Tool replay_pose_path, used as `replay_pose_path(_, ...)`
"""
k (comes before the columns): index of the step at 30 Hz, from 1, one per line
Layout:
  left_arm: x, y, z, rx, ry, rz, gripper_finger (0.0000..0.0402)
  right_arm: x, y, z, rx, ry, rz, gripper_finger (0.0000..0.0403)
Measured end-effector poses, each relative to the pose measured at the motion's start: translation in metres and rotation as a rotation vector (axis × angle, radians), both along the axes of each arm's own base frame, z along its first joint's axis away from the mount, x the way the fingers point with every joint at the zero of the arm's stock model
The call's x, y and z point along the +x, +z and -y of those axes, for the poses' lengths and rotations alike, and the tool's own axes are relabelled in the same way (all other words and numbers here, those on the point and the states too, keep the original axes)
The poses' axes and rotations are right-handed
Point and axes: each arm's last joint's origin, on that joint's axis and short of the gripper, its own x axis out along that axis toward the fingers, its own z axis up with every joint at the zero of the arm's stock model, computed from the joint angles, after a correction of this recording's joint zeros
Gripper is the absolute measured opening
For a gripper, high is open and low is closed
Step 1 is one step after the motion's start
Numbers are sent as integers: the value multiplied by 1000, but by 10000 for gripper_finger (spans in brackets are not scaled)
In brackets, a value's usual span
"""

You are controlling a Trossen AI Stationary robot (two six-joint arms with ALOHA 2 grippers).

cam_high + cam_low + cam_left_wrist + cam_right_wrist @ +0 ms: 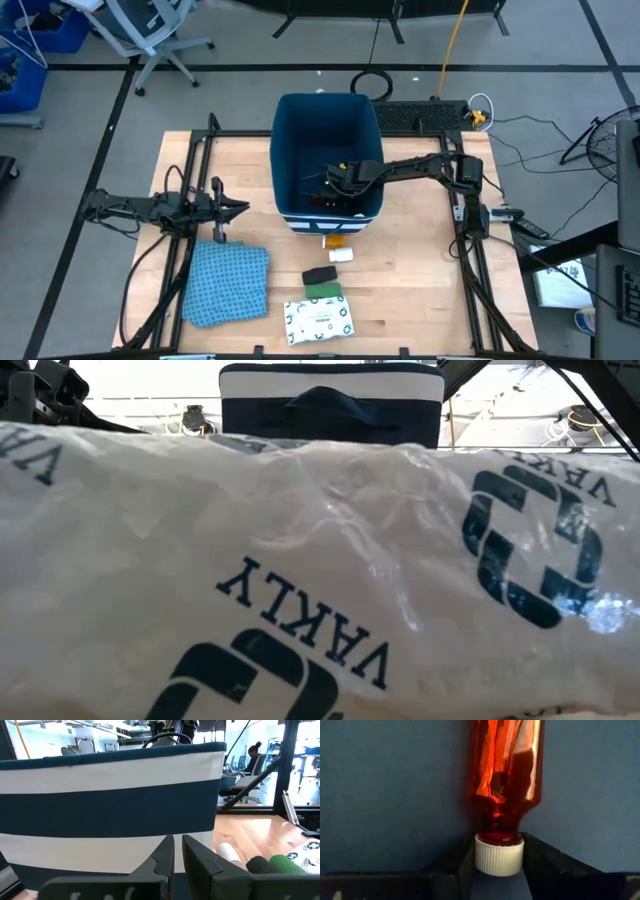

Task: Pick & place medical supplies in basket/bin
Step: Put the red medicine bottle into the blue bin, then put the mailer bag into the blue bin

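The right gripper (498,870) is reached down inside the large deep dark-blue rectangular bin (300,130), which stands on the wooden counter (420,290) toward its far edge. Its jaws are pinching the white screw cap of a translucent red-orange plastic tube (506,770), whose body points away from the wrist against the bin's blue inner wall.

The hold is on the cap alone. Judging by that, the tube could swing or twist out before it is let go; inside the bin that costs little, but a sticky release might drag the tube back up as the arm lifts out. The arm also has to clear the bin's rim, and a snag there could shove or tip the bin.

The left gripper (178,855) waits above the counter near its left edge, jaws nearly pressed together with only a thin gap, facing the bin's white-striped side.

Still on the counter, between the bin and the near edge: small white and orange pieces (338,248), a black roll (318,275) touching a green roll (323,291), and a flat white green-printed packet (320,320). The rolls lie so close that a grasp on one may nudge the other. The packet lies flat and may be hard to get the jaws under.
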Motion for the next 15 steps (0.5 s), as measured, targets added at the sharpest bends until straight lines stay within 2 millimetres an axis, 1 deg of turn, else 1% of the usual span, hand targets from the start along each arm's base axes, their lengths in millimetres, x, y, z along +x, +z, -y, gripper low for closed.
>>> replay_pose_path(3,0,0,0,0,0,0,42,0,15,0,-16,-1,61,151)
replay_pose_path(5,0,0,0,0,0,0,42,0,28,0,-31,-3,111,165)
replay_pose_path(8,0,0,0,-1,0,0,42,-3,47,1,-91,-26,157,185)
replay_pose_path(11,0,0,0,-1,0,0,42,-8,71,1,-154,-54,230,201)
replay_pose_path(15,0,0,0,-3,0,1,42,-21,107,-1,-206,-92,325,214)
